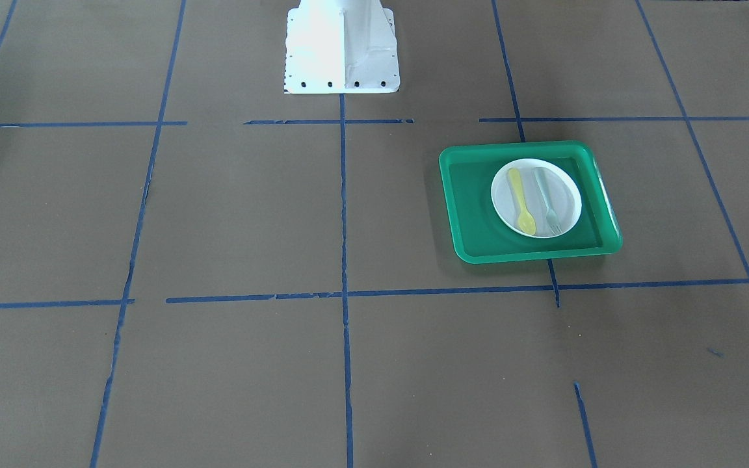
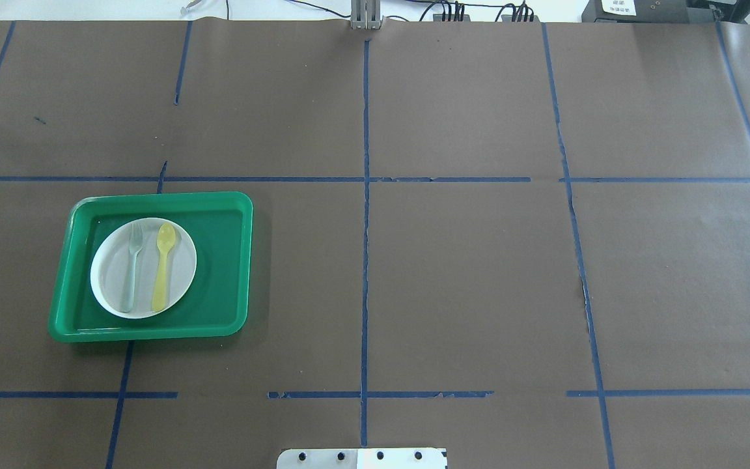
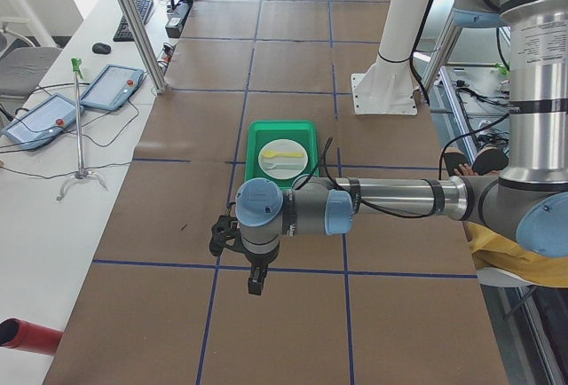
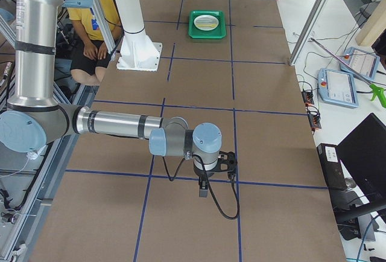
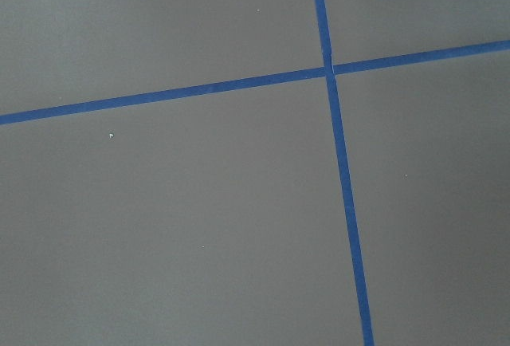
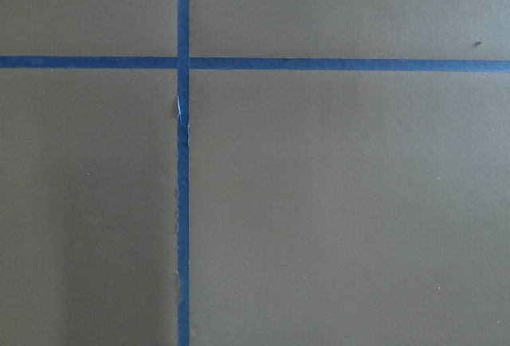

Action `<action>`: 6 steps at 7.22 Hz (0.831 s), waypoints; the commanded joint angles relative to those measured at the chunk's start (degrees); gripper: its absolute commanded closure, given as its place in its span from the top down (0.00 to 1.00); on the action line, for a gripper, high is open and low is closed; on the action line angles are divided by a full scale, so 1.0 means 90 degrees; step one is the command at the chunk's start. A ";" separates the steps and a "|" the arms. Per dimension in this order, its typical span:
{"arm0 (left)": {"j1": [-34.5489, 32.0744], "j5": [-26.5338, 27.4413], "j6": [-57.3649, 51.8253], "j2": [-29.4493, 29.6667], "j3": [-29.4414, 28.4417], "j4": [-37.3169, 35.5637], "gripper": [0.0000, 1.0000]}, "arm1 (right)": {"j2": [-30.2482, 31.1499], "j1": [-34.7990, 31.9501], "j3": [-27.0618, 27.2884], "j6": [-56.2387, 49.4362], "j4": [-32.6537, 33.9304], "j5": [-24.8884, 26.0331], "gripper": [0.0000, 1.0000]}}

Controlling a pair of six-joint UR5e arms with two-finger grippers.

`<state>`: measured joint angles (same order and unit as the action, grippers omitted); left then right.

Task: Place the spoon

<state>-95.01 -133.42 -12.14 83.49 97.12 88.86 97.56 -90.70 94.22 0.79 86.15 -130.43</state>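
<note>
Two grippers, both well apart from the work. Left gripper point(image 3: 255, 286) hangs over bare paper by the left end, right gripper point(image 4: 204, 191) over bare paper by the right end. Show up only in the side views, so cannot tell whether the fingers are wide or narrow; hold nothing visible.

Risks, judged robot-side edge outward:
- Long reach in from the left end; a low approach could clip the rim of the green tray point(image 2: 219, 260) and shove it.
- Thin flat handle of the spoon point(image 2: 163, 267) lies flush on the slick white plate point(image 2: 111, 277); probably gives the pads little to bite, so likely to skid or flip up at the bowl end.
- Pressing down and pulling could drag the plate across the tray.
- Fork point(image 2: 133, 267) lies just beside the spoon, parallel, not touching; a wide descent could nudge it or pinch both.

Spoon location: on the plate, inside the tray, left half of the worktop, about midway between robot-side edge and far edge. Handle toward robot-side edge, bowl toward far edge, on the plate's half facing the worktop middle.

Count, near to far: one white base mount point(image 2: 362, 458) at mid robot-side edge; one tray; one plate; one spoon; one fork. Two grippers at the ends.
</note>
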 commanded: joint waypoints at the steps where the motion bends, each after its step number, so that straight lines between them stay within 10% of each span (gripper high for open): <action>1: 0.0010 0.0000 0.0002 0.0010 0.0039 -0.0010 1.00 | 0.0000 0.0000 0.0000 0.0000 0.0008 0.0000 1.00; 6: 0.0893 0.0000 0.1408 0.0459 0.0827 0.0322 1.00 | 0.0000 0.0000 0.0000 0.0000 0.0008 0.0000 1.00</action>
<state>-91.39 -133.46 -7.04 86.80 101.03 91.38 97.56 -90.70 94.22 0.79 86.22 -130.43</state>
